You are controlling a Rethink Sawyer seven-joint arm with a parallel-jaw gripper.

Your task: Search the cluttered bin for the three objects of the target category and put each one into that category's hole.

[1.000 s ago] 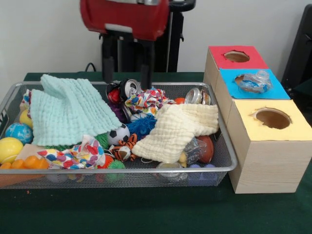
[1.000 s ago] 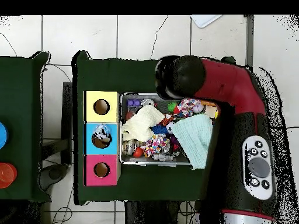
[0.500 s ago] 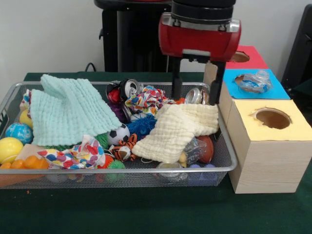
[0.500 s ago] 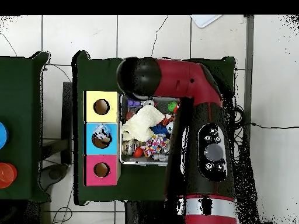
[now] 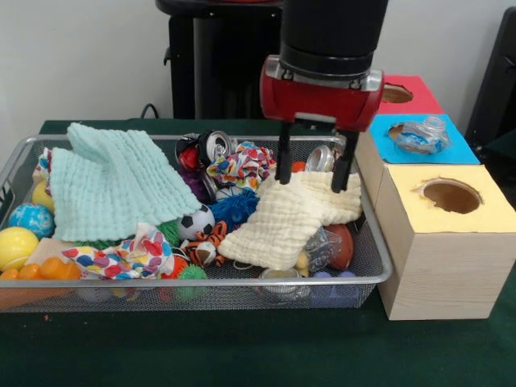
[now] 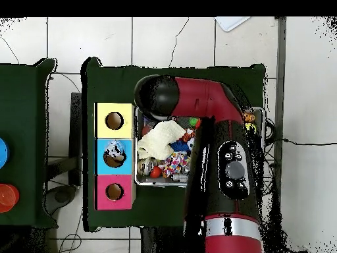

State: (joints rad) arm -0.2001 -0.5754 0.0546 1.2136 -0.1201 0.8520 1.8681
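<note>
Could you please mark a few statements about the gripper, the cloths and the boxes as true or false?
1. The gripper is open above the cream cloth. True.
2. A crushed bottle lies on the blue-surround hole. True.
3. The gripper holds a silver can. False: nothing is between its fingers.
4. The mint cloth lies at the bin's end nearest the boxes. False: it lies at the opposite end.
5. The yellow-surround hole is blocked. False: it is open.
</note>
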